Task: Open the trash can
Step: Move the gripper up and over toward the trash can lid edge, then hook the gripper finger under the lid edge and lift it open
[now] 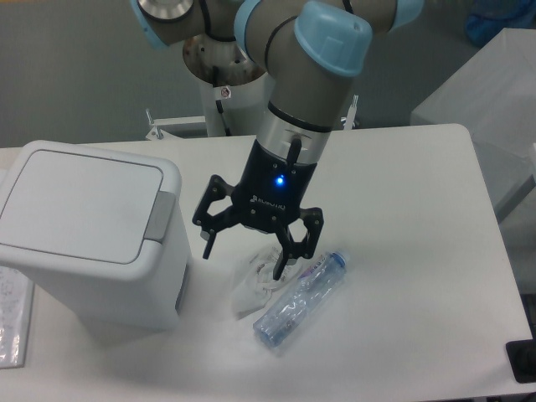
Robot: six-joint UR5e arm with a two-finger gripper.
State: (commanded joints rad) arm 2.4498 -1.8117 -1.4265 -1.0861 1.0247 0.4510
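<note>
The trash can [84,230] is a large boxy white bin at the left of the table. Its flat lid [79,201] is down, and a grey push tab [160,215] sits at the lid's right edge. My gripper [243,261] hangs open and empty over the table just right of the can, fingers pointing down, apart from the can. Its left fingertip is level with the can's right side, a short gap from the tab.
A clear plastic bottle [301,299] lies on the table under and right of the gripper. A crumpled clear wrapper [255,280] lies beside it. A flat packet [12,322] lies at the table's left edge. A dark object [523,362] sits at the right edge.
</note>
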